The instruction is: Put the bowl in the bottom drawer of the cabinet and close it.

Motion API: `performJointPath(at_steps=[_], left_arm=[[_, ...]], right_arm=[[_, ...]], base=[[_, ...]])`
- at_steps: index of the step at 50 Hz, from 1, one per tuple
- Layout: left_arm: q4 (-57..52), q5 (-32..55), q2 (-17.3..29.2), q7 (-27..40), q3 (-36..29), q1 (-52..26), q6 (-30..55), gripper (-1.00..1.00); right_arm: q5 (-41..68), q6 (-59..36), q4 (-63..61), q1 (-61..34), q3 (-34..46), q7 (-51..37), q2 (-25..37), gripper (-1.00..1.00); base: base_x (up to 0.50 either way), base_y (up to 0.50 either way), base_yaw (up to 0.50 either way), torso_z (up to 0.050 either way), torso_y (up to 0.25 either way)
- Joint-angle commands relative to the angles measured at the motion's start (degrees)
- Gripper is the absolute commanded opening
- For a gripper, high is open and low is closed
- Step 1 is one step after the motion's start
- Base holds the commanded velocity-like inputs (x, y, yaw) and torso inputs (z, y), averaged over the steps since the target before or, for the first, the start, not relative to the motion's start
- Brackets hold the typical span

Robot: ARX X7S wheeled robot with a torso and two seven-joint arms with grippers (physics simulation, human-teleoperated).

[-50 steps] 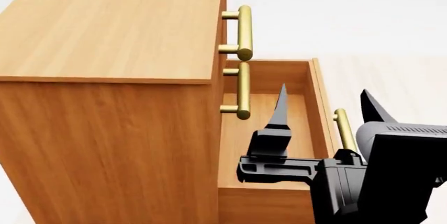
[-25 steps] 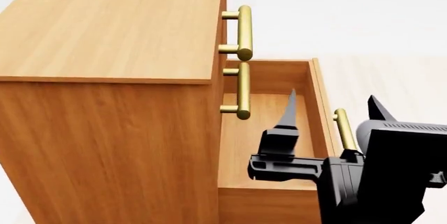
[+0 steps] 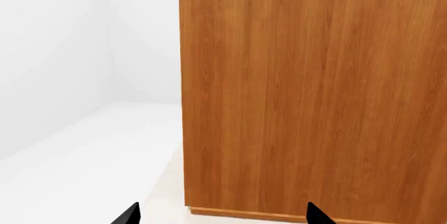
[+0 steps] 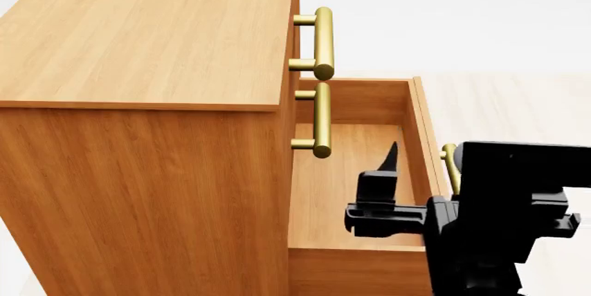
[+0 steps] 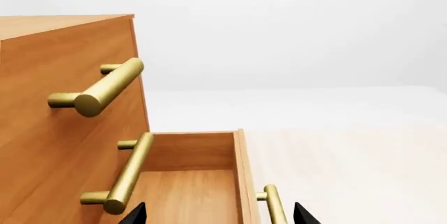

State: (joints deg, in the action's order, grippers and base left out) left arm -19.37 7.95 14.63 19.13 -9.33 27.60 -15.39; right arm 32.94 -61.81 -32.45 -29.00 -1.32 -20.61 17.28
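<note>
The orange-brown cabinet [image 4: 138, 40] fills the left of the head view. Its bottom drawer [image 4: 420, 130] stands pulled out, and the wood floor that shows is bare. The drawer's brass handle [image 4: 449, 164] sits just beside my right arm. My right gripper [image 5: 220, 216] hangs open above the drawer's front half with nothing between its fingers. One black finger [image 4: 392, 154] shows in the head view; the arm's body hides the other. My left gripper [image 3: 222, 216] is open and empty, facing the cabinet's side panel [image 3: 314, 93] near the floor. The bowl is in no view.
Brass handles of the two upper drawers [image 4: 322, 43] [image 4: 320, 119] stick out over the open drawer's left side. Pale floor [image 4: 517, 102] spreads to the right of the drawer, and white floor [image 3: 91, 150] lies beside the cabinet's side.
My right arm has drawn back toward the drawer's front edge. Its fingers now reach less far into the drawer, and the arm's body has come to cover the outer finger.
</note>
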Motion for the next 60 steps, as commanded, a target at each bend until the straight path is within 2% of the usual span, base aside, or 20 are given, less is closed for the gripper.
performJointPath(at_steps=[1,8,10,13,15,21,28,30,34,37,40,60], left_arm=[[-1.04,0.27,0.45,0.49,-0.16,-0.02,0.91,1.00],[2.02,0.11,0.17,0.23,-0.46,-0.38,-1.74,1.00],[-1.71,0.36,0.74,0.87,-0.34,0.18,1.29,1.00],[1.68,0.18,0.32,0.42,-0.58,-0.25,-1.60,1.00],[-1.28,0.48,0.81,0.93,-0.48,0.07,0.94,1.00],[1.95,0.32,0.51,0.63,-0.78,-0.47,-1.72,1.00],[-0.67,0.60,1.07,1.26,-0.83,-0.29,0.56,1.00],[1.91,0.24,0.69,0.97,-1.05,-0.57,-1.68,1.00],[-1.01,0.47,1.28,1.56,-1.01,-0.25,0.79,1.00],[2.08,0.22,0.85,1.19,-1.27,-0.65,-1.80,1.00],[-0.32,0.53,1.35,1.62,-1.20,-0.47,0.29,1.00],[3.60,0.58,1.30,1.47,-1.75,-1.22,-3.01,1.00]], right_arm=[[0.48,-2.84,7.47,-3.37,1.68,1.54,1.01,1.00],[-0.21,-3.04,10.93,-4.33,2.75,1.68,1.32,1.00],[-0.09,-4.26,12.32,-5.09,2.71,1.35,1.19,1.00],[-0.15,-4.60,13.33,-5.69,2.73,1.19,1.21,1.00],[-0.12,-5.23,14.01,-6.20,2.53,0.82,1.11,1.00],[0.72,-8.38,16.80,-8.18,1.83,0.19,0.77,1.00],[0.61,-9.06,19.75,-9.44,1.75,0.06,0.82,1.00],[1.06,-9.98,20.95,-9.94,1.32,0.14,0.68,1.00],[0.96,-10.14,22.73,-10.69,1.52,0.30,0.78,1.00],[0.86,-10.50,23.85,-11.29,1.44,0.05,0.75,1.00],[0.67,-10.79,24.62,-11.86,1.50,-0.29,0.74,1.00],[1.08,-11.91,29.85,-13.37,3.85,1.97,2.32,1.00]], base=[[0.00,0.00,0.00,0.000,0.000],[0.00,0.00,0.00,0.000,0.000],[0.00,0.00,0.00,0.000,0.000],[0.00,0.00,0.00,0.000,0.000],[0.00,0.00,0.00,0.000,0.000],[0.00,0.00,0.00,0.000,0.000],[0.00,0.00,0.00,0.000,0.000],[0.00,0.00,0.00,0.000,0.000],[0.00,0.00,0.00,0.000,0.000],[0.00,0.00,0.00,0.000,0.000],[0.00,0.00,0.00,0.000,0.000],[0.00,0.00,0.00,0.000,0.000]])
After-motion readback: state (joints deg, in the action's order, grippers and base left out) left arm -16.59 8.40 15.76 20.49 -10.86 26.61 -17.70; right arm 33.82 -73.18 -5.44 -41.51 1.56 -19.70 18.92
